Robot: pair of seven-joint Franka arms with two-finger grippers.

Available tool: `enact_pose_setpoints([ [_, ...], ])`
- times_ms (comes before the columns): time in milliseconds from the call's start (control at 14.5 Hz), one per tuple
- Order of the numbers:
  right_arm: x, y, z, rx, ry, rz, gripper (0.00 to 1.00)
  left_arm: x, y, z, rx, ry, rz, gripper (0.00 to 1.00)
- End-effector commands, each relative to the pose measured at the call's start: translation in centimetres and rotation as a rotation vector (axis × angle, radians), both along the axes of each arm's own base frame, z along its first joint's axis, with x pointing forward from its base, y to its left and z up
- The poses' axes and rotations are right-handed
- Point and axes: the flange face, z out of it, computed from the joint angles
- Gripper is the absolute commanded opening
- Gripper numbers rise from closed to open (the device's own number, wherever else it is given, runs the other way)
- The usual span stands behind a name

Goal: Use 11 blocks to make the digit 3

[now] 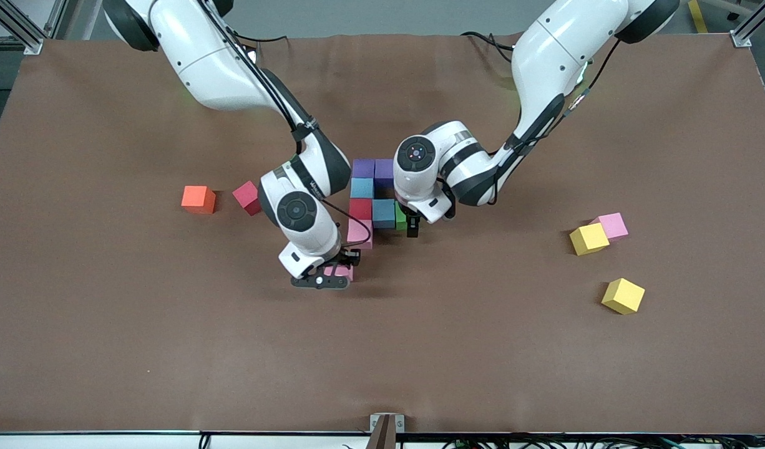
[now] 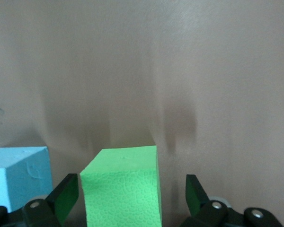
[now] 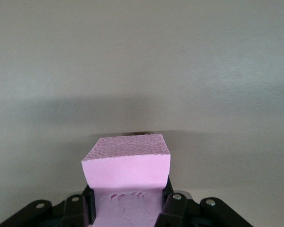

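Brown tabletop carrying loose foam cubes and a partly built figure. Landmark: the block cluster at mid-table — two purple cubes side by side farthest from the front camera, then a light blue cube, a red cube with a second light blue cube beside it, and a pink cube nearest the camera.

Left gripper, at the cluster's edge toward the left arm's end: jaws spread, released, straddling a green cube that sits on the tabletop next to a light blue one.

Right gripper, just nearer the camera than the cluster: jaws clenched on a second pink cube.

Toward the left arm's end, well apart from the cluster — a pink cube touching a yellow cube, and another yellow cube nearer the camera.

Toward the right arm's end: an orange cube and a crimson cube.
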Motion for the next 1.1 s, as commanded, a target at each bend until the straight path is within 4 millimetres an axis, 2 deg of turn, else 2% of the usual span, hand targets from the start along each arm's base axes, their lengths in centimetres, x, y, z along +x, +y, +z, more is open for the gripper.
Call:
enact_pose_setpoints([
  [0, 0.2, 1.1, -0.1, -0.012, -0.002, 0.058, 0.0, -0.6, 1.3, 2.4, 0.016, 0.028, -0.043, 1.0],
  [207, -0.5, 2.3, -0.4, -0.01, 0.001, 0.066, 0.0, 1.5, 3.9, 4.8, 0.01, 0.035, -0.069, 1.0],
  [483, -0.8, 2.9, -0.9, -0.006, 0.005, 0.019, 0.0, 5.3, 9.2, 7.6, 0.025, 0.022, -0.163, 1.0],
  [691, -0.7, 3.0, -0.8, -0.001, 0.004, -0.03, 0.0, 9.2, 15.4, 9.3, 0.017, -0.001, -0.203, 1.0],
  [898, -0.6, 4.1, -1.4, 0.004, 0.004, -0.086, 0.0, 12.2, 21.8, 9.8, 0.012, -0.001, -0.314, 1.0],
  [1036, -0.6, 4.2, -1.3, 0.003, 0.006, -0.091, 0.0, 14.1, 26.8, 9.8, 0.019, -0.002, -0.377, 1.0],
])
